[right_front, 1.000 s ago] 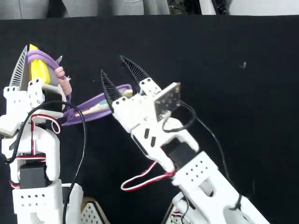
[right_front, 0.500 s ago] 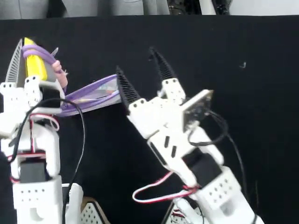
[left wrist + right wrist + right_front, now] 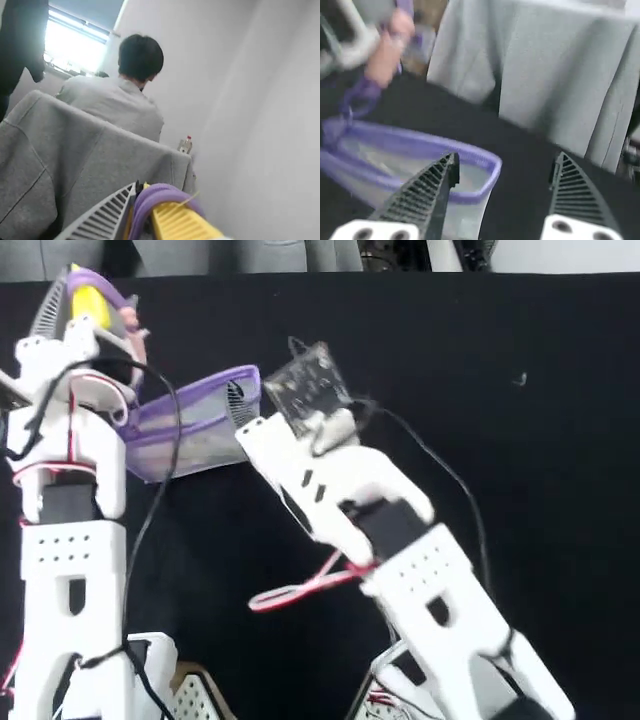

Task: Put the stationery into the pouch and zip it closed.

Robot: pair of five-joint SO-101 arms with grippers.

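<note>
The translucent purple zip pouch point(image 3: 195, 430) has 1 end hidden behind the white left arm point(image 3: 70, 450), and its contents are too blurred to identify. In the high view, the right gripper point(image 3: 508, 160) is partly hidden beneath its dark camera board point(image 3: 310, 385).

A black cloth-covered worktop point(image 3: 520, 460) spreads across the high view, with a tiny speck point(image 3: 519, 379) on it toward the far right. Pale grey fabric point(image 3: 250, 255) hangs along its far edge. In the left wrist view a grey garment point(image 3: 75, 165) drapes over a seat back. A small bottle point(image 3: 185, 145) stands beyond it beside a plain white wall point(image 3: 260, 100), and a bright window point(image 3: 70, 47) glows higher up.
</note>
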